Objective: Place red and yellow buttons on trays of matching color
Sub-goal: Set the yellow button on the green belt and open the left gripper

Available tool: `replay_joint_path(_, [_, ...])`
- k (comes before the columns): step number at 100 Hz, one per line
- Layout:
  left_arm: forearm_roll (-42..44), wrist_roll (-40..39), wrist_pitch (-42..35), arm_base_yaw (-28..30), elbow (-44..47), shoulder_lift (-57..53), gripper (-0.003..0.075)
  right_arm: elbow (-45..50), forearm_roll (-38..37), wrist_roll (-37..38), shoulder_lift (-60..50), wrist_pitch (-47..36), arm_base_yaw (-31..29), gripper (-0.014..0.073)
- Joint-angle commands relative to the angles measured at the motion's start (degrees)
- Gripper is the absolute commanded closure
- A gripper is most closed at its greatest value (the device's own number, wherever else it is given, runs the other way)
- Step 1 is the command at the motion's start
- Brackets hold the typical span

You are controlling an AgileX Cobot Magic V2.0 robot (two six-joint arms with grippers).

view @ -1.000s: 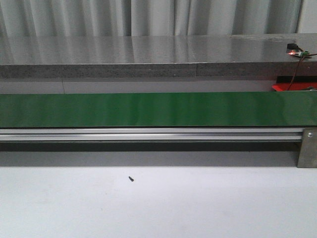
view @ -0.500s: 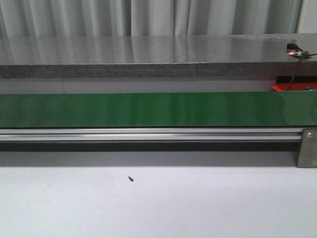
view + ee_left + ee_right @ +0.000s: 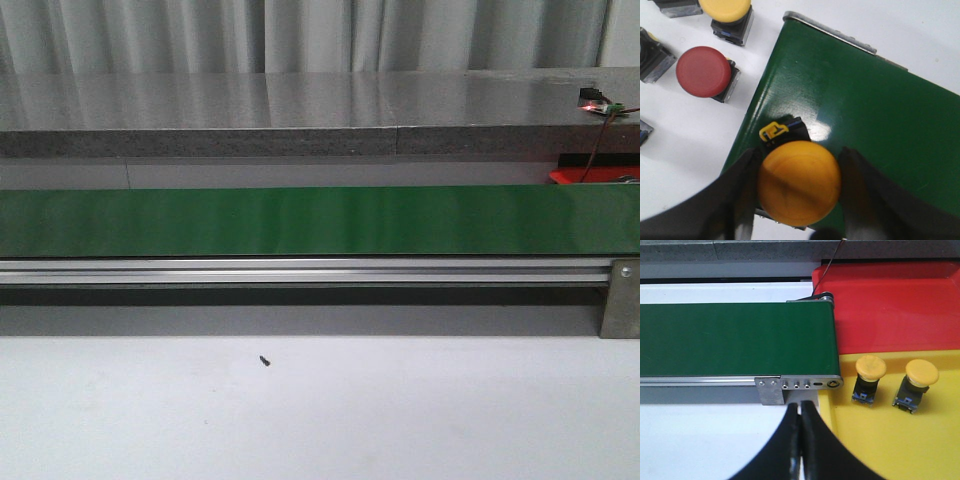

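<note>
In the left wrist view a yellow button point(image 3: 799, 182) is between the jaws of the left gripper point(image 3: 799, 200), which are partly open on both sides of its cap, over the edge of the green belt point(image 3: 865, 125). Beside the belt, on the white table point(image 3: 680, 135), a red button point(image 3: 703, 71) and another yellow button point(image 3: 726, 9) are seen, apart from each other. In the right wrist view the right gripper point(image 3: 801, 435) is clenched, nothing between jaws, near the belt's end. Two yellow buttons point(image 3: 869, 367) point(image 3: 921, 373) are standing upright on the yellow tray point(image 3: 890, 445); the red tray point(image 3: 890, 305) lies just behind it. In the front view no button can be seen on the belt.
</note>
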Motion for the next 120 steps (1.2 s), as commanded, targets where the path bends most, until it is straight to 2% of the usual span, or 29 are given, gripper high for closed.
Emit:
replay_joint_path(1, [-1.0, 1.6, -1.0, -0.3, -1.8, -2.7, 0.0371, -1.4, -0.5, -0.6, 0.3, -4.2, 0.0, 0.0662])
replay_joint_path(14, [-1.3, 1.6, -0.9, -0.3, -1.8, -2.7, 0.0246, -1.4, -0.5, -0.6, 0.3, -4.2, 0.0, 0.0662])
replay_joint_path(24, [-2.0, 1.7, -0.9, -0.3, -1.8, -2.7, 0.0202, -1.4, -0.5, -0.6, 0.3, -4.2, 0.0, 0.0662])
replay_joint_path(76, [-2.1, 3.0, -3.0, 0.3, -1.8, -6.7, 0.0204, -1.4, -0.5, -0.6, 0.3, -4.2, 0.0, 0.0662])
replay_joint_path(120, [-0.5, 2.8, -1.7, 11.6, -1.8, -7.3, 0.0204, -1.4, -0.5, -0.6, 0.3, -4.2, 0.0, 0.0662])
